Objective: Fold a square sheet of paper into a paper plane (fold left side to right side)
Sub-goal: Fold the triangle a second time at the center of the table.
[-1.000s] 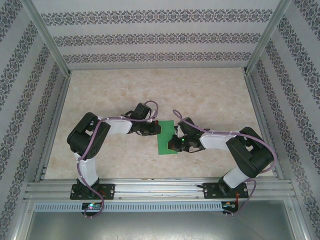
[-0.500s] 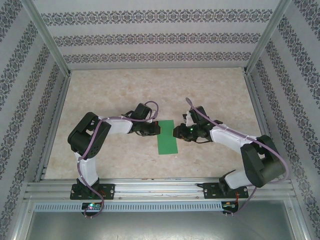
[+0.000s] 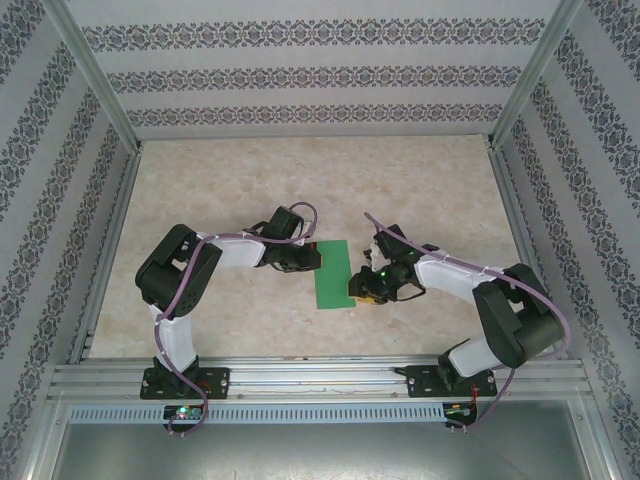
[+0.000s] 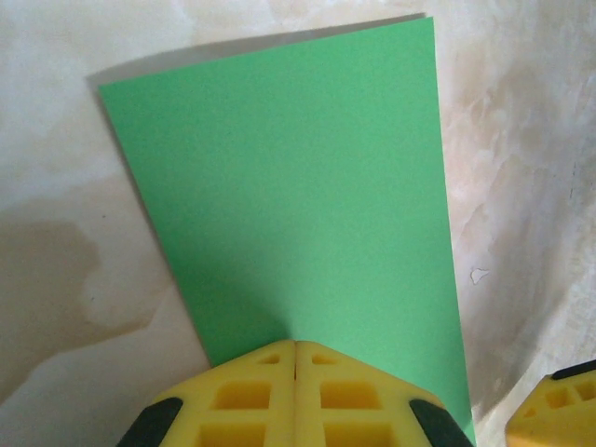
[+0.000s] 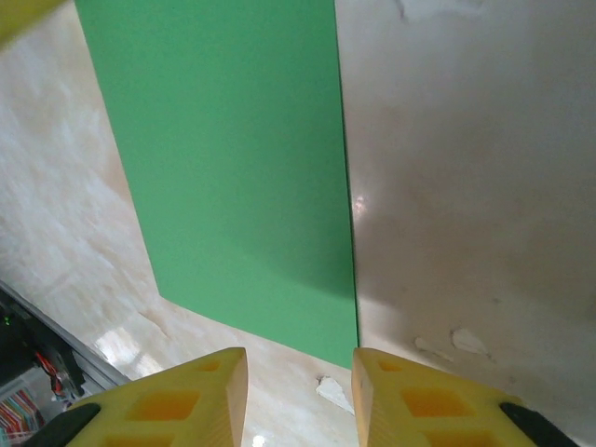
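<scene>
Yellow-fingered, the right gripper hovers at the near right corner of the square sheet of paper, jaws parted and holding nothing. The green sheet, doubled into a narrow rectangle, lies flat on the marbled table. Farther back, at the sheet's left edge, the left gripper is clenched shut.

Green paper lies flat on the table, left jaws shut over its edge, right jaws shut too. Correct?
No: the right jaws stand open, a clear gap between them, by a corner of the green paper, as the right wrist view shows. The rest holds: paper flat on the table, left jaws shut over its edge.
</scene>
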Motion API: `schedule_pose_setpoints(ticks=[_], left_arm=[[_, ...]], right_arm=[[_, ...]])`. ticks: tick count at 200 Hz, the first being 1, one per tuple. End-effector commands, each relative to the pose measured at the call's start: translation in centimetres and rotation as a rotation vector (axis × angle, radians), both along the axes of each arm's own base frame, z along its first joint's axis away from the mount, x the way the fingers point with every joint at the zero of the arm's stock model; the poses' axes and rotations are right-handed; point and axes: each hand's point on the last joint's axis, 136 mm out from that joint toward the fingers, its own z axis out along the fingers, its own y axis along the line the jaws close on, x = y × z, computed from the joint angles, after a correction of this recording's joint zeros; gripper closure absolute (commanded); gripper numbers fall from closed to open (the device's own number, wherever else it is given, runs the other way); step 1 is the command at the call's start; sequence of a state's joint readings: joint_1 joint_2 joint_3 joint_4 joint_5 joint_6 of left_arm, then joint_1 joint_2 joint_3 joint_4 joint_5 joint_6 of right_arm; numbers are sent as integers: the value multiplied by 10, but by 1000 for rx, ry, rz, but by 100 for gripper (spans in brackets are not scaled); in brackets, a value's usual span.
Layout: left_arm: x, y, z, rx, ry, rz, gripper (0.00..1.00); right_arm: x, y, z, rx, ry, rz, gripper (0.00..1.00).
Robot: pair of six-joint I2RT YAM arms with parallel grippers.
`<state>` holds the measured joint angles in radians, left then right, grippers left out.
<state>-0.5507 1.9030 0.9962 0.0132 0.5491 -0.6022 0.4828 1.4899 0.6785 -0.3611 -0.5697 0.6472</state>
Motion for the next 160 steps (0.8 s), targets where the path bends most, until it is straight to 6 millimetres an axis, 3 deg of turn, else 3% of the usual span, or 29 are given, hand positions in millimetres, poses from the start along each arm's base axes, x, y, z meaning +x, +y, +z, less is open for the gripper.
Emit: schedule_pose_setpoints(ticks=[1,80,160], left_arm=[[-25,16,-35,128,95,-21,100],[-25,15,-35,128,93,-22,100],[-26,13,-34,124,94,-26,100]], right_arm=[[-9,0,-8,-25,32,24,64],[-11,5,-16,-56,43,44,62],[3,24,-3,19,-3,37,61]])
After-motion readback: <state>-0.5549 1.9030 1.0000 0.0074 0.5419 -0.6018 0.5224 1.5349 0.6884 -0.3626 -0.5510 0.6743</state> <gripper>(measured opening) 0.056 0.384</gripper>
